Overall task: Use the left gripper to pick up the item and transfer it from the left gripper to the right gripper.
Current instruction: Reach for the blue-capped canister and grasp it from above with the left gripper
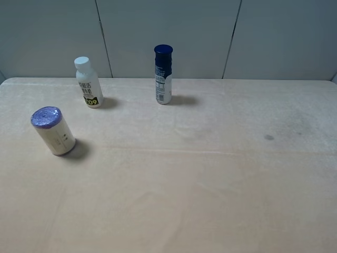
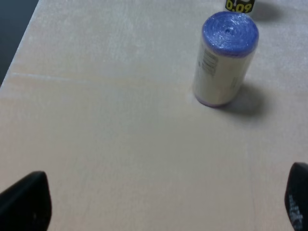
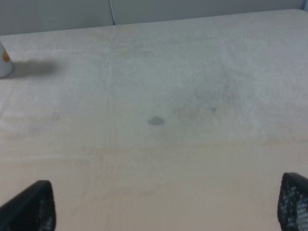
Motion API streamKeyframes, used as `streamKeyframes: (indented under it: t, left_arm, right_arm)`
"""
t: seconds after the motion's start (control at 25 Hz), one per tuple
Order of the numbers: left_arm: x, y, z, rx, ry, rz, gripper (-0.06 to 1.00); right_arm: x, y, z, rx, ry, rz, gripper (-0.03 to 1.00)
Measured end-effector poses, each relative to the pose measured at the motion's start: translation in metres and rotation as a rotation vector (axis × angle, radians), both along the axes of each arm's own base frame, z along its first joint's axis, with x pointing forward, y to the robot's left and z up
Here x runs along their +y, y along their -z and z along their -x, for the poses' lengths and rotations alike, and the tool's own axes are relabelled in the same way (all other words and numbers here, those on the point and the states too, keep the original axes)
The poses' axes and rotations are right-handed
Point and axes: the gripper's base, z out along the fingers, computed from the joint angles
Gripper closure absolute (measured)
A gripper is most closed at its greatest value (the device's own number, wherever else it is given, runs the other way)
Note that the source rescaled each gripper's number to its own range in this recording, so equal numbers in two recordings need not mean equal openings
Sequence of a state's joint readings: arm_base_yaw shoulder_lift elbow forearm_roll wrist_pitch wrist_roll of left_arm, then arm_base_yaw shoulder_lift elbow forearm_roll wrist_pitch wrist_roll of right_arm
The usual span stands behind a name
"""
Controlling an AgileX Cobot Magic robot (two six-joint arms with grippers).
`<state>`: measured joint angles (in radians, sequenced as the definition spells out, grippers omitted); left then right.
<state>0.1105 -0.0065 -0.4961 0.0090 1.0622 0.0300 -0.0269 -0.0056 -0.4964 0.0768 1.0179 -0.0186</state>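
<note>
Widely spread, left end effector [image 2: 161,206].

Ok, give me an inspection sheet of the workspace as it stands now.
Surface: beige table, one small dark stain on its right half.
Job's things: cream cylinder with purple ends standing on end at the left, untouched.
Clutter: white bottle with white cap and slim bottle with dark blue cap, both upright near the back edge.
Grippers: left gripper open, empty, short of the cylinder; right gripper open, empty, over bare table.
Cables: nothing seen.
Surroundings: grey panelled wall.
</note>
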Motion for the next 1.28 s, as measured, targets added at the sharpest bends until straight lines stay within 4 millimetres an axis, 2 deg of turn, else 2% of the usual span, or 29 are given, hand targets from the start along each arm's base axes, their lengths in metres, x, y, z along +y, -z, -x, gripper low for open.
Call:
streamKeyframes:
  t: [0.08, 0.2, 0.36, 0.56, 0.68, 0.8, 0.92, 1.12, 1.28]
  left_arm:
    - [0.0, -0.001, 0.0, 0.003, 0.0, 0.0, 0.03]
    - [0.0, -0.013, -0.003, 0.038, -0.001, 0.006, -0.03]
    - [0.002, -0.043, -0.02, 0.106, -0.001, 0.014, -0.05]
    - [0.006, -0.075, -0.061, 0.229, 0.003, 0.035, -0.06]
    - [0.009, -0.082, -0.091, 0.315, 0.002, 0.046, -0.06]
    - [0.011, -0.077, -0.123, 0.412, 0.01, 0.063, -0.06]
    - [0.009, -0.063, -0.157, 0.491, 0.04, 0.063, -0.06]
    - [-0.002, -0.027, -0.211, 0.616, 0.106, 0.058, -0.06]
    - [-0.013, 0.001, -0.24, 0.693, 0.148, 0.046, -0.06]
  right_arm:
    - [0.0, 0.0, 0.0, 0.0, 0.0, 0.0, -0.03]
    - [0.0, 0.0, 0.0, 0.0, 0.0, 0.0, -0.03]
    - [0.0, 0.0, 0.0, 0.001, 0.0, 0.0, -0.03]
    - [0.0, 0.0, 0.0, 0.001, 0.0, 0.0, -0.03]
    - [0.0, 0.0, 0.0, 0.001, -0.002, -0.003, -0.03]
    - [0.0, 0.0, 0.0, 0.001, -0.002, -0.003, -0.03]
    - [0.0, 0.0, 0.0, 0.001, -0.002, -0.003, -0.03]
    - [0.0, 0.0, 0.0, 0.001, -0.002, -0.003, -0.03]
    - [0.0, 0.0, 0.0, 0.001, -0.002, -0.003, -0.03]
